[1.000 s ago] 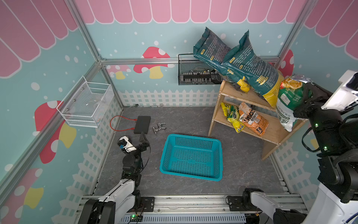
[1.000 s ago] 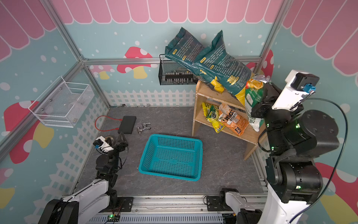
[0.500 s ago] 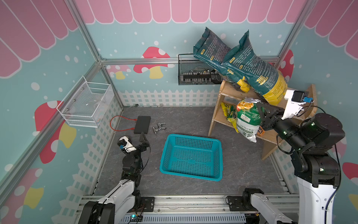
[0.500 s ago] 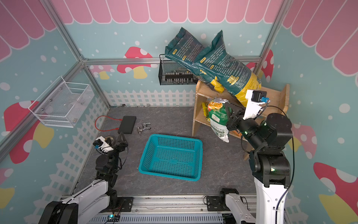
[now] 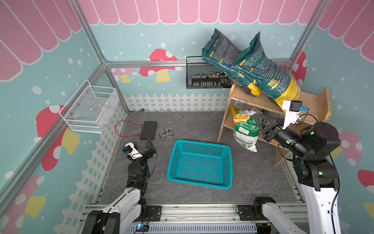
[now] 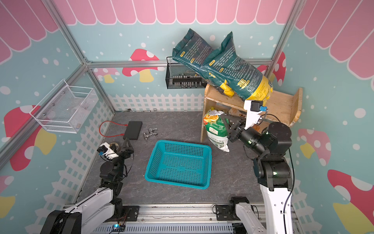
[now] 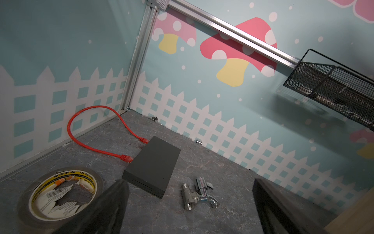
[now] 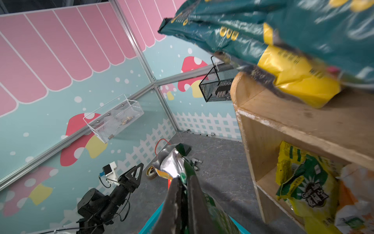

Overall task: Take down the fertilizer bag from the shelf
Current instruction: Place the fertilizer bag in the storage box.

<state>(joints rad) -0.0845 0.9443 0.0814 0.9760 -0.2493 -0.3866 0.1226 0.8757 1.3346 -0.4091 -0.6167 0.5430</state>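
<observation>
Wooden shelf [image 5: 315, 105]: two teal bags [image 5: 263, 68] on top, yellow packets [image 8: 303, 182] below.

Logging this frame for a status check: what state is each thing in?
fertilizer bag: off the shelf, hanging by its top in front of it.
right gripper: shut on the bag's top.
left gripper: open, empty.
shelf: upright, two dark green bags leaning on top.
teal basket: upright, empty.
tape roll: lying flat.

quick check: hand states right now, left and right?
Left hand: open, holding nothing.
Right hand: closed on the top of the fertilizer bag.
</observation>
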